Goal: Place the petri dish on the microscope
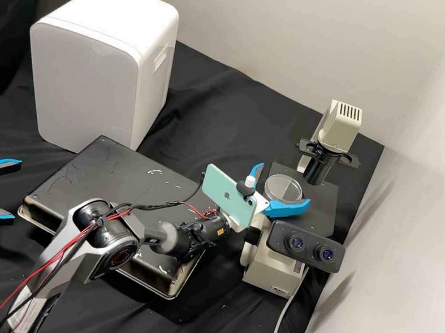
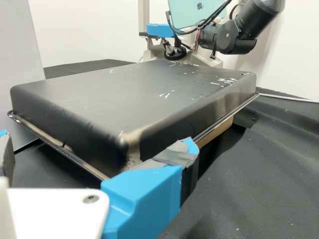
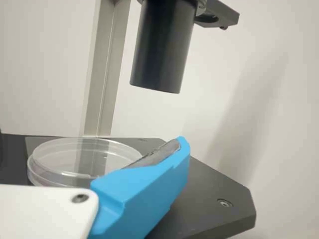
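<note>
A black cloth-covered bench (image 1: 212, 105) sits in a corner of plain pale walls, with a rounded white box (image 1: 101, 67) at its back and an upturned dark metal tray (image 1: 109, 175) in the middle. At the right end of the bench is a cream and black microscope (image 1: 282, 262). A clear, round petri dish (image 1: 289, 190) lies flat on its black stage (image 1: 325, 208), below and just in front of the dark tube (image 3: 162, 45) that hangs over the stage. The right gripper (image 1: 283, 185) reaches in level with the stage, its two fingers spread wide with the dish between them. One blue finger (image 3: 149, 174) lies just beside the dish's rim, and from here I cannot tell whether it touches the rim. The gripper is lifting nothing. Well away at the left edge of the bench, the left gripper (image 1: 4, 192) hovers beside the tray, wide open and empty. The dish looks like thin, clear plastic, so I would expect it to be very light and stiff, but easy to crack if pinched hard. Its side wall is smooth and shallow, and likely to slide under a careless touch (any lid would probably sit loose). The safest hold is probably across its widest part, with the fingers low on opposite sides of the wall and only gentle pressure.
</note>
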